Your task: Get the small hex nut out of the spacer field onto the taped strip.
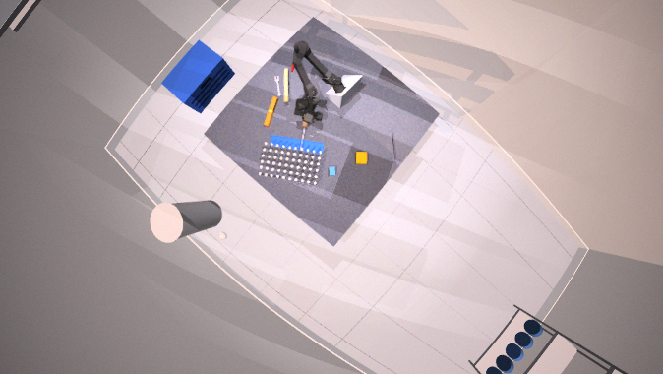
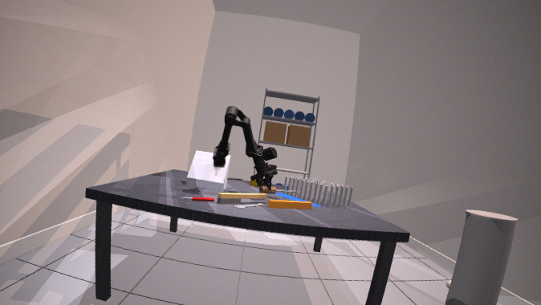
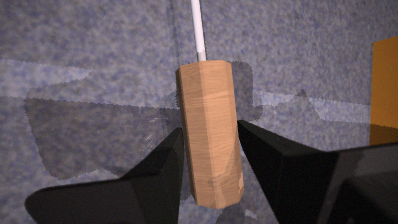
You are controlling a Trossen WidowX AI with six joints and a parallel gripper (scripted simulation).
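My gripper is shut on the wooden handle of a tool, with one finger on each side. The tool's thin pale metal shaft points away from the hand toward the spacers. In the top view it reaches over the blue taped strip, near the front row. Its far end is hard to make out, and its height is unclear. The metal spacers appear upright in rows behind the strip. I cannot make out the hex nut.
An orange bar, a pale yellow stick, a silver forked tool and a red-handled tool lie beside the arm. A white wedge-shaped box, a yellow block and a light blue block are on the other side.
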